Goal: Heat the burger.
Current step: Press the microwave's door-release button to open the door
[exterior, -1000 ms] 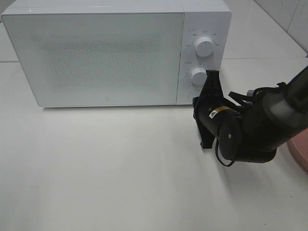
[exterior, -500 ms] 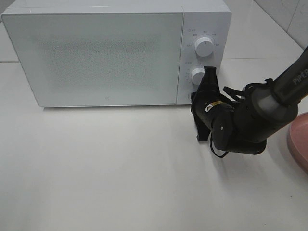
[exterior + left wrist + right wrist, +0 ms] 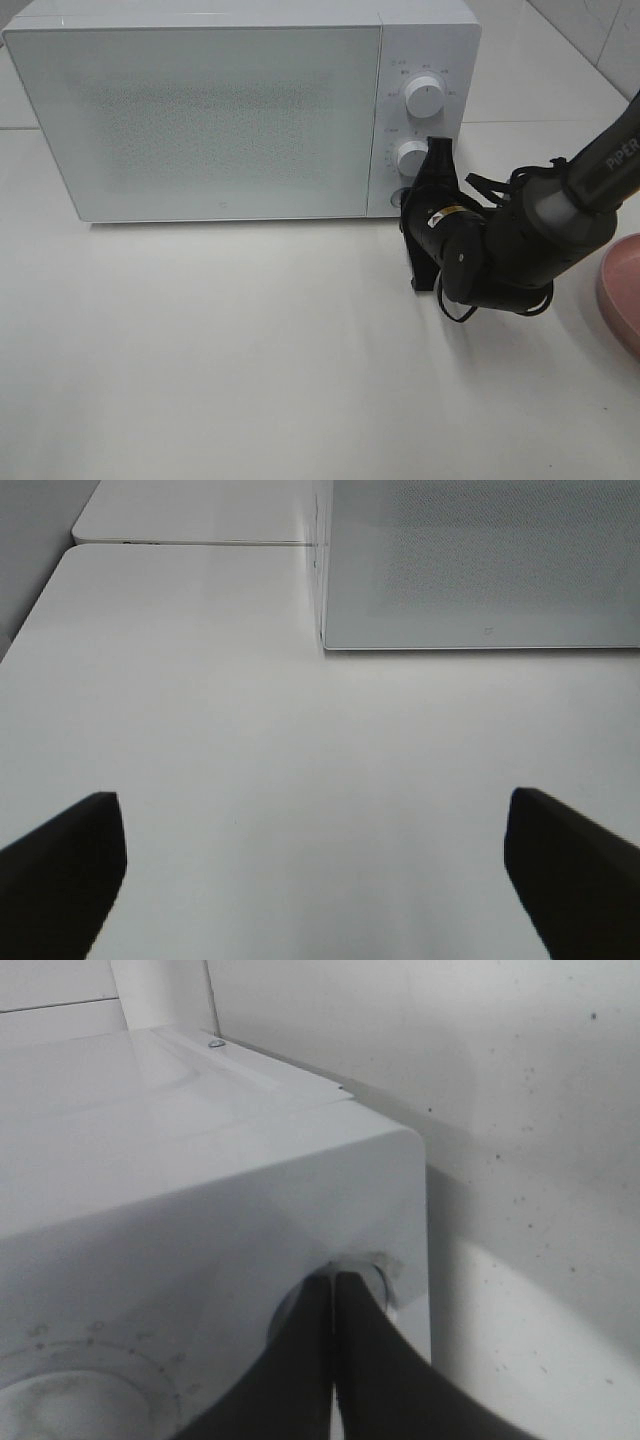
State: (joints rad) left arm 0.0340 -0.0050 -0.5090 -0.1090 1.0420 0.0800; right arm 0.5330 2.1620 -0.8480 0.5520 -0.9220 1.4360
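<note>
**Right fingers shut at microwave button, left fingers wide apart, burger not visible**

White desk (image 3: pixel 250 350) fills most of the exterior high view, with pale tiles at upper right. White microwave (image 3: pixel 220 110) stands at the top of the frame, door closed, speckled door panel facing the camera. Control panel is on its right side: upper knob (image 3: pixel 425 97), lower knob (image 3: pixel 412 158) below it, and a round button (image 3: pixel 398 197) at the bottom of the panel, partly hidden by the arm. Pink plate (image 3: pixel 622 290) is cut off by the right edge of the frame, only a slice showing, nothing seen on that slice.

Right arm (image 3: pixel 520 250) comes in from the right edge and reaches toward the lower part of the control panel, wrist turned on its side. Right wrist view: right fingers (image 3: pixel 300 1370) are pressed together with no gap, holding nothing, and their tips sit at the round button near the panel corner and appear to touch it. Part of a dial scale shows at lower left of that view.

Left wrist view: left fingers (image 3: pixel 60 870) are spread far apart at the two lower corners of the frame, with bare desk between them and nothing held. Microwave corner shows at upper right of that view, well apart from the fingers. Left arm is out of the exterior high frame.

Burger: not seen in any view, so its place cannot be told.
</note>
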